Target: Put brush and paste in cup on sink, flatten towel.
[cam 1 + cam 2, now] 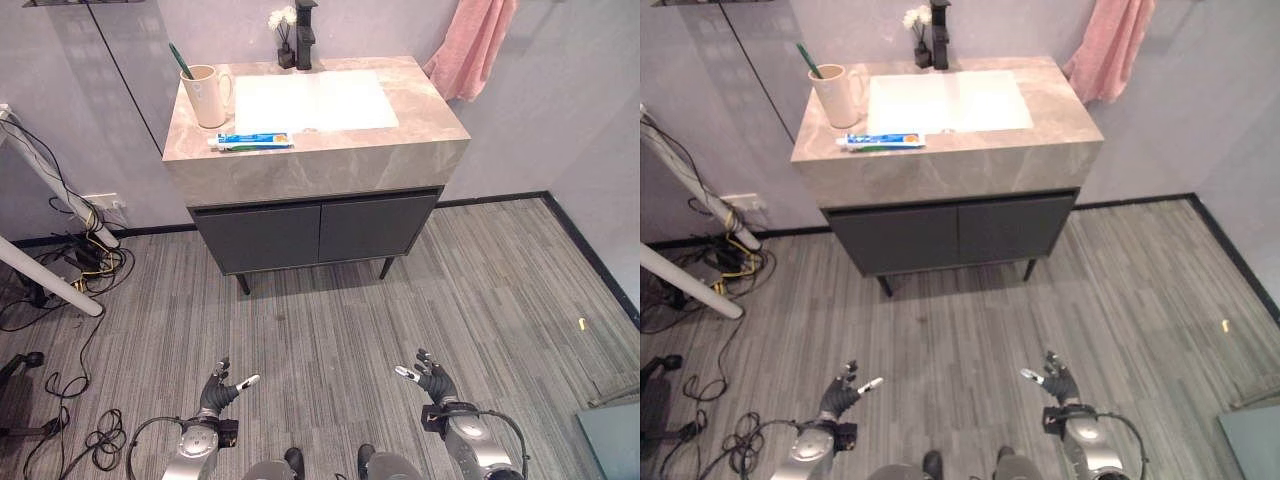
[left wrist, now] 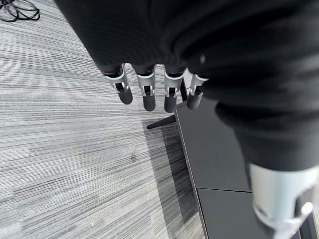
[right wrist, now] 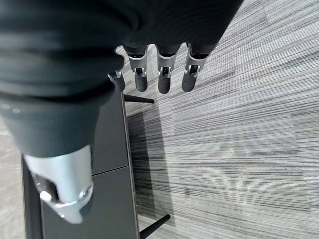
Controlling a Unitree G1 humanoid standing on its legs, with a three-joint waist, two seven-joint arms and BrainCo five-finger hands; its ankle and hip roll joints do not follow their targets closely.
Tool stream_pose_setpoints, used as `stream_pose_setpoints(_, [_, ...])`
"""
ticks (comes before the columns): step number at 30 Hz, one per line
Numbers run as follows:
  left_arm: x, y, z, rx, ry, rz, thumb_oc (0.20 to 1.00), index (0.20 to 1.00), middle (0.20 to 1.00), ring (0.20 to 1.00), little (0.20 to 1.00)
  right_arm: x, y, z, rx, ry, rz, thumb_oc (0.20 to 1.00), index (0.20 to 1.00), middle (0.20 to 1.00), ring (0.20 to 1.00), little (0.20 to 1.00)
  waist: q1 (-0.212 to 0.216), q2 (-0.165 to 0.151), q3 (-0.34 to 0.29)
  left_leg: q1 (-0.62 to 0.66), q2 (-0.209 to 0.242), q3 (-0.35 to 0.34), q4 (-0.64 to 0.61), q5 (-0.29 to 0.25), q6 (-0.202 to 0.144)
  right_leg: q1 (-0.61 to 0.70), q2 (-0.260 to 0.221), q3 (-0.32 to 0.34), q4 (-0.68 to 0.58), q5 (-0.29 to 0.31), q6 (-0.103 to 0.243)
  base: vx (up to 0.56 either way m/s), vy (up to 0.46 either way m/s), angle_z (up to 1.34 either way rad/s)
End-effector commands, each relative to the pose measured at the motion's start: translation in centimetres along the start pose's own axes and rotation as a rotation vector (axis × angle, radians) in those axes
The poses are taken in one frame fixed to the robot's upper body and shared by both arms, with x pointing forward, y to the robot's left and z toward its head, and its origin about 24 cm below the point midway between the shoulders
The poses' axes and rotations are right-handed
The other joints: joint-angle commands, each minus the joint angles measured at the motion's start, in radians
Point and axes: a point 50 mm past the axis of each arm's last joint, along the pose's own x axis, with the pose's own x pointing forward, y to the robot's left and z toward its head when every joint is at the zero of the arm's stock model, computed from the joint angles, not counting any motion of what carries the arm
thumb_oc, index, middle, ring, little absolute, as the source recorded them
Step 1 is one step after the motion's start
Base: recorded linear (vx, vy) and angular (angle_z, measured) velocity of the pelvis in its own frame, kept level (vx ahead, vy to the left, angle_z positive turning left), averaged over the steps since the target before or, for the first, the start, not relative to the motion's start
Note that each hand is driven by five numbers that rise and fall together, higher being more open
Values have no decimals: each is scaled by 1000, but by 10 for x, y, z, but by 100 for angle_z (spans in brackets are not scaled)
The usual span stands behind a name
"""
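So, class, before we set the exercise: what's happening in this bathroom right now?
Nothing is being handled yet. The robot stands back from the vanity, its left hand and right hand both open, empty and low over the floor. A toothbrush already stands in the cup on the counter's left side. The toothpaste tube lies flat on the counter in front of the cup, near the front edge. The pink towel hangs bunched on the wall to the right.
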Motion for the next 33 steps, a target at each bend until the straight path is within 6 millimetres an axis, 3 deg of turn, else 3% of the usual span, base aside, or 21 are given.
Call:
stream_pose_setpoints(1, [1,7,15,80,-89,-14,1000,1000,1000,1000,1000,5,10,16,3,-73,22,1000,1000,1000,1000,1000,-10,-16,17,44,-46,-15,-38,-19,23,-5,-52,86,11,237,100,27,56,-1])
stream_pose_setpoints(4, [1,5,12,122,-76,-42,1000,1000,1000,1000,1000,2,6,11,18,-62,2,1000,1000,1000,1000,1000,-25,-7,21,79,-46,-20,-83,-5,33,-51,-55,85,108,297,93,34,101,-1])
stream_pose_setpoints(5, [1,6,13,133,-77,-39,1000,1000,1000,1000,1000,1,4,11,21,-68,-8,1000,1000,1000,1000,1000,-29,-4,33,97,-41,-7,-99,-3,40,-89,-47,56,169,312,93,45,125,-2])
stream_pose_setpoints(8, [1,6,13,137,-78,-44,1000,1000,1000,1000,1000,-1,2,11,34,-72,-18,1000,1000,1000,1000,1000,-46,0,42,109,-44,-20,-104,-7,40,-134,2,57,176,275,87,56,54,-9])
stream_pose_setpoints(10, [3,8,15,144,-81,-32,1000,1000,1000,1000,1000,0,-1,14,26,-85,-24,1000,1000,1000,1000,1000,-56,-1,50,125,-49,-12,-105,-21,39,-171,-8,14,118,251,86,162,15,-9])
stream_pose_setpoints(11, [4,7,16,150,-82,-33,1000,1000,1000,1000,1000,0,-4,14,13,-82,-36,1000,1000,1000,1000,1000,-67,-5,55,142,-53,-19,-108,-38,32,-193,-17,17,17,253,95,167,-26,-9])
stream_pose_setpoints(12, [4,7,16,149,-82,-34,1000,1000,1000,1000,1000,0,-4,14,13,-83,-37,1000,1000,1000,1000,1000,-68,-3,57,145,-51,-21,-107,-40,32,-188,-15,14,15,253,94,222,-47,-2])
stream_pose_setpoints(14, [5,6,18,149,-88,-33,1000,1000,1000,1000,1000,1,-6,15,14,-82,-44,1000,1000,1000,1000,1000,-78,-4,59,160,-58,-34,-107,-52,30,-196,1,44,-39,262,101,159,-29,8])
stream_pose_setpoints(16, [8,7,16,125,-73,-7,1000,1000,1000,1000,1000,1,-7,16,17,-84,-56,1000,1000,1000,1000,1000,-93,-19,52,194,-73,-51,-112,-76,19,-183,23,96,-186,302,115,305,-78,25])
stream_pose_setpoints(18, [8,7,16,116,-69,3,1000,1000,1000,1000,1000,2,-6,16,15,-85,-55,1000,1000,1000,1000,1000,-92,-24,49,205,-72,-53,-115,-80,17,-186,19,71,-223,325,117,311,-125,21])
stream_pose_setpoints(19, [7,5,11,84,-48,13,1000,1000,1000,1000,1000,2,-4,18,1,-91,-47,1000,1000,1000,1000,1000,-84,-34,28,249,-62,-50,-129,-95,6,-182,25,-54,-227,334,111,293,-134,20])
stream_pose_setpoints(22, [5,0,5,80,-23,-3,1000,1000,1000,1000,1000,-1,-5,14,-14,-78,-42,1000,1000,1000,1000,1000,-92,-27,6,277,-42,-64,-119,-93,-7,-166,41,-68,-193,308,85,348,-149,18])
stream_pose_setpoints(24, [6,-3,3,80,-12,-6,1000,1000,1000,1000,1000,-2,-8,12,-31,-76,-41,1000,1000,1000,1000,1000,-103,-18,-5,285,-28,-79,-95,-79,-21,-166,70,-49,-169,292,70,328,-135,17])
stream_pose_setpoints(25, [5,-6,-1,61,11,-12,1000,1000,1000,1000,1000,-4,-12,13,-76,-82,-37,1000,1000,1000,1000,1000,-112,-7,-17,285,-15,-92,-24,-50,-50,-144,91,-65,-144,256,43,385,-187,24])
stream_pose_setpoints(27, [6,-12,-2,74,21,-39,1000,1000,1000,1000,1000,-6,-20,12,-119,-78,-47,1000,1000,1000,1000,1000,-118,-2,-11,203,8,-93,177,73,-115,-90,107,-69,-155,232,7,347,-223,29])
stream_pose_setpoints(28, [9,-12,0,89,19,-41,1000,1000,1000,1000,1000,-6,-23,15,-139,-91,-52,1000,1000,1000,1000,1000,-118,-16,-2,149,5,-94,252,122,-136,-68,96,-65,-170,229,-2,204,-202,21])
stream_pose_setpoints(30, [13,-12,6,96,2,-37,1000,1000,1000,1000,1000,-8,-27,17,-157,-101,-60,1000,1000,1000,1000,1000,-119,-40,16,72,40,-41,388,177,-158,-33,80,-71,-181,211,-33,262,-233,4])
stream_pose_setpoints(31, [16,-11,12,88,-16,-27,1000,1000,1000,1000,1000,-8,-30,17,-190,-97,-72,1000,1000,1000,1000,1000,-119,-45,28,34,72,24,420,172,-156,-12,74,-78,-191,184,-49,223,-173,5])
stream_pose_setpoints(32, [16,-11,13,88,-16,-27,1000,1000,1000,1000,1000,-8,-30,17,-190,-97,-73,1000,1000,1000,1000,1000,-118,-44,29,33,74,25,423,170,-156,-12,76,-78,-190,184,-49,245,-107,10])
stream_pose_setpoints(33, [16,-14,14,86,-19,-33,1000,1000,1000,1000,1000,-8,-32,14,-204,-84,-84,1000,1000,1000,1000,1000,-113,-39,35,-6,83,58,353,134,-142,13,66,-80,-204,175,-41,165,-1,24])
